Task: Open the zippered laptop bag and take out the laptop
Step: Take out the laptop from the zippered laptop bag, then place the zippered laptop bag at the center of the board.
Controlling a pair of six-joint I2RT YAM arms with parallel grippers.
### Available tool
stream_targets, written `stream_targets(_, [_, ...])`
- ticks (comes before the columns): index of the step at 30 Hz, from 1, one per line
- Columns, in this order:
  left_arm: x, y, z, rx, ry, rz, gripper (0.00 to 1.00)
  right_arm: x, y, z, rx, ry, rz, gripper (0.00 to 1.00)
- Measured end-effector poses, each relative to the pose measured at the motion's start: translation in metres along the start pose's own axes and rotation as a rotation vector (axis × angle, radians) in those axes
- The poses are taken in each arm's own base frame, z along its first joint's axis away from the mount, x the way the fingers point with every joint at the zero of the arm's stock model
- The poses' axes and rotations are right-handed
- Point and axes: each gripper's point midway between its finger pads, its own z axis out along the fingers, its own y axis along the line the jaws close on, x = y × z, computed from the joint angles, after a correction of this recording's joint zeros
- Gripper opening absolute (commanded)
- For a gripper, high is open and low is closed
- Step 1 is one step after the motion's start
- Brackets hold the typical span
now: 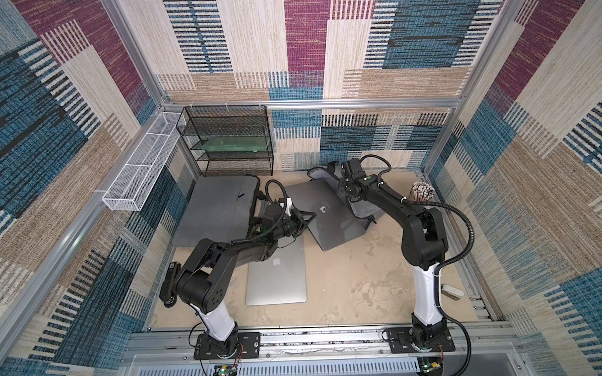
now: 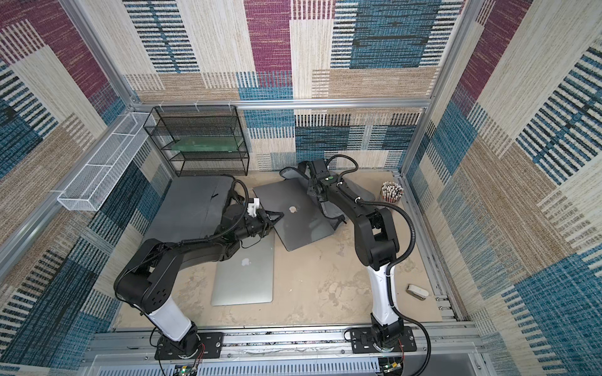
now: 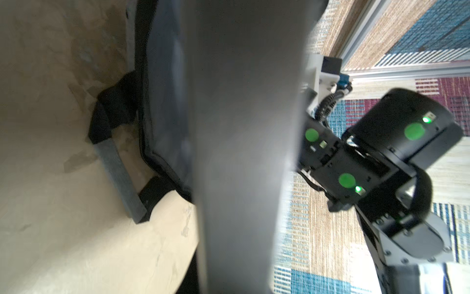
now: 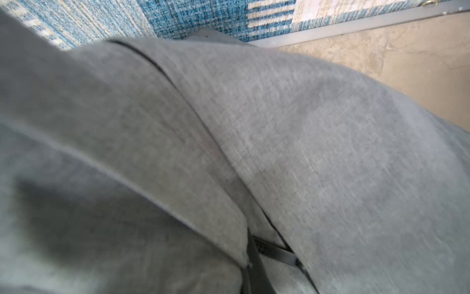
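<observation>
A dark grey laptop (image 1: 329, 218) (image 2: 299, 215) lies slanted at mid-table. Its far right part is still inside the grey fabric laptop bag (image 1: 360, 210) (image 2: 365, 195). My left gripper (image 1: 308, 217) (image 2: 277, 216) is shut on the laptop's left edge. In the left wrist view the laptop (image 3: 241, 152) runs as a blurred grey slab into the jaws, with the bag (image 3: 165, 101) behind it. My right gripper (image 1: 349, 194) (image 2: 317, 192) holds up the bag's mouth, shut on its fabric. The right wrist view is filled by the bag's cloth (image 4: 305, 152).
A second grey bag (image 1: 215, 211) lies at the left, and a silver laptop (image 1: 277, 276) lies in front of it under my left arm. A black mesh shelf (image 1: 228, 140) and a white mesh basket (image 1: 140, 169) stand at the back left. A cup of pencils (image 1: 422, 192) is at the right.
</observation>
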Motion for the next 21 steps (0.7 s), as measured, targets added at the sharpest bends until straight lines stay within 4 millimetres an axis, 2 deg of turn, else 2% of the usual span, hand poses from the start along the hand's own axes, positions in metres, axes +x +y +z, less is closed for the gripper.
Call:
stream_targets(2, [0.007, -0.003, -0.005, 0.002, 0.036, 0.0, 0.0, 0.0, -0.001, 0.001, 0.01, -0.004, -0.014, 0.0])
stream_targets(6, [0.022, -0.001, -0.014, -0.002, 0.101, -0.009, 0.0, 0.002, -0.007, 0.002, 0.032, -0.006, -0.04, 0.18])
stream_targets(11, [0.031, 0.005, -0.029, -0.022, 0.147, -0.02, 0.0, 0.015, -0.011, 0.002, 0.036, 0.024, -0.083, 0.43])
stream_targets(16, [0.029, 0.004, -0.048, -0.042, 0.149, 0.0, 0.0, 0.026, -0.004, -0.017, 0.01, 0.027, -0.12, 0.72])
stream_targets(21, [0.031, 0.007, -0.058, -0.064, 0.171, 0.005, 0.0, 0.032, 0.011, -0.046, -0.028, 0.008, -0.138, 0.89])
